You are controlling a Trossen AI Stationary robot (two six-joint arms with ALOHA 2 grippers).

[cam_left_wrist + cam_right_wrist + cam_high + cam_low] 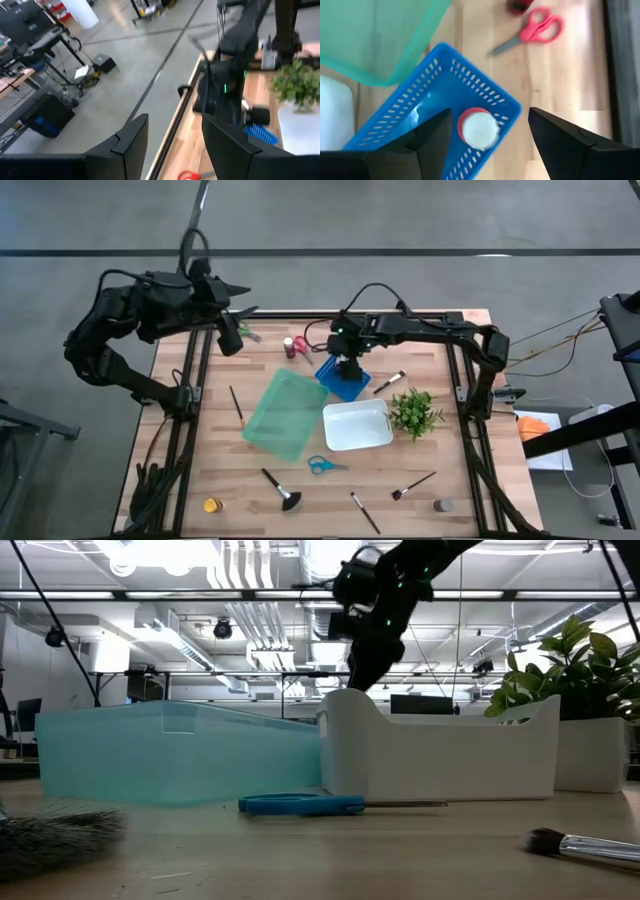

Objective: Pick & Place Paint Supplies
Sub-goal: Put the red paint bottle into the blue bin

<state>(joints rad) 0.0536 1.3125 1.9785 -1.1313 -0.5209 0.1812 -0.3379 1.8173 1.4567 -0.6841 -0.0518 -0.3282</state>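
- Directly under the right gripper [487,137], whose dark fingers stand spread apart, a small paint bottle with a red body and white cap [478,129] sits free inside the blue perforated plastic basket [440,87]; neither finger touches it.
- Just beside that basket lie the translucent teal plastic bin [280,415] and, nearer the front edge, the white plastic tub [357,426]; both are empty.
- Beyond the basket, red-handled scissors [532,31] lie flat on the pale wooden slatted tabletop [440,455].
- Scattered on the wood are blue-handled scissors [322,465], several slim dark-handled brushes [413,485], a yellow-capped bottle [211,505] and a leafy green plant [415,412].
- At the table's far left corner, the left gripper [233,330] hangs raised, its jaws part-spread with nothing between them.
- Around the table spreads a grey concrete floor [420,220]; the low view shows a workshop ceiling with ducts and strip lights.
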